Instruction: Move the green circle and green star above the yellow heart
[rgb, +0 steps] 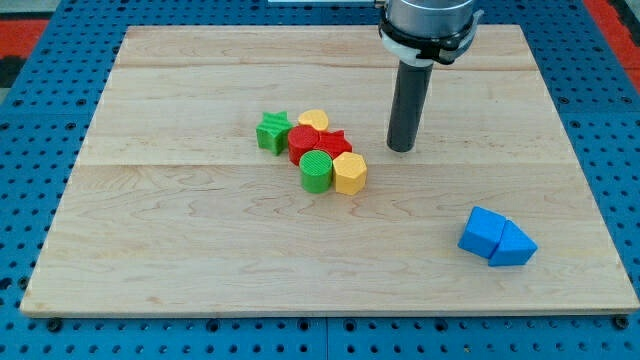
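The green star (272, 131) lies left of centre, at the left end of a tight cluster. The yellow heart (314, 121) sits just right of it, at the cluster's top. The green circle (316, 170) is at the cluster's bottom, below a red circle (303, 144) and beside a yellow hexagon (350, 172). A red star (337, 143) sits between the heart and the hexagon. My tip (401, 148) moves low over the board to the right of the cluster, apart from the red star by a small gap.
A blue cube (484, 231) and a blue triangle (514, 245) touch each other at the lower right. The wooden board (180, 230) lies on a blue perforated table.
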